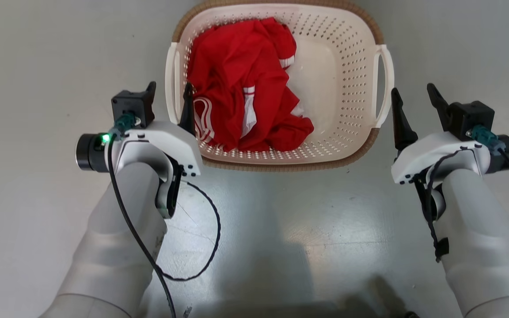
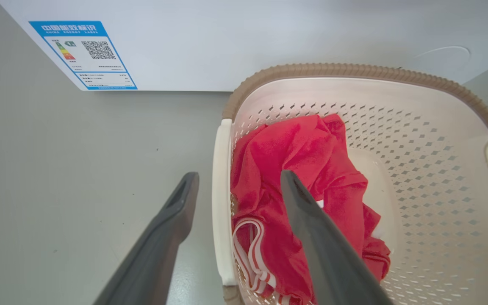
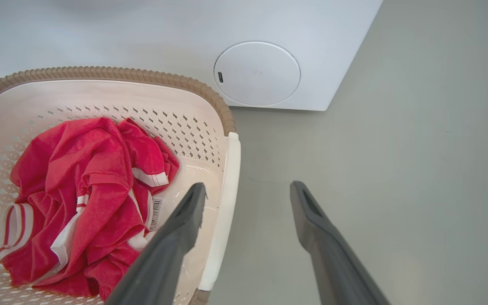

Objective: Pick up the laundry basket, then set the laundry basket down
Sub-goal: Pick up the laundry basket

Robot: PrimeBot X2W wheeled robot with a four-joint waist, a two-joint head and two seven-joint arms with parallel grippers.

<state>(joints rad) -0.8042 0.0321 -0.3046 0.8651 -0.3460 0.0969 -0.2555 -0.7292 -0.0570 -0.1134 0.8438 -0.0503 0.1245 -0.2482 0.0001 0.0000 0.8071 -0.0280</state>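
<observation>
The basket (image 1: 343, 110) sits on the grey floor (image 1: 38, 66), right in front of the robot and between its two arms. A crumpled red garment (image 1: 237, 88) with white stripes lies inside, piled toward the basket's left half, while the right half of the bottom is bare.

The left gripper (image 1: 169, 88) is at the basket's left handle (image 1: 169, 66) with its fingers apart. In the left wrist view, this gripper (image 2: 239, 174) straddles the handle (image 2: 220, 190): one finger is outside the basket and the other is inside, over the garment (image 2: 303, 148). Neither finger is closed on the handle.

The right gripper (image 1: 412, 88) is by the right handle (image 1: 387, 79), and its fingers are also spread. In the right wrist view, the handle (image 3: 227, 203) runs between the fingers of the gripper (image 3: 248, 185). Whether either finger touches it cannot be told.

Beyond the basket's far rim stands a white appliance (image 2: 269, 42). It has a blue energy label (image 2: 83, 55) past the left corner and a round cover (image 3: 256, 74) past the right corner.
</observation>
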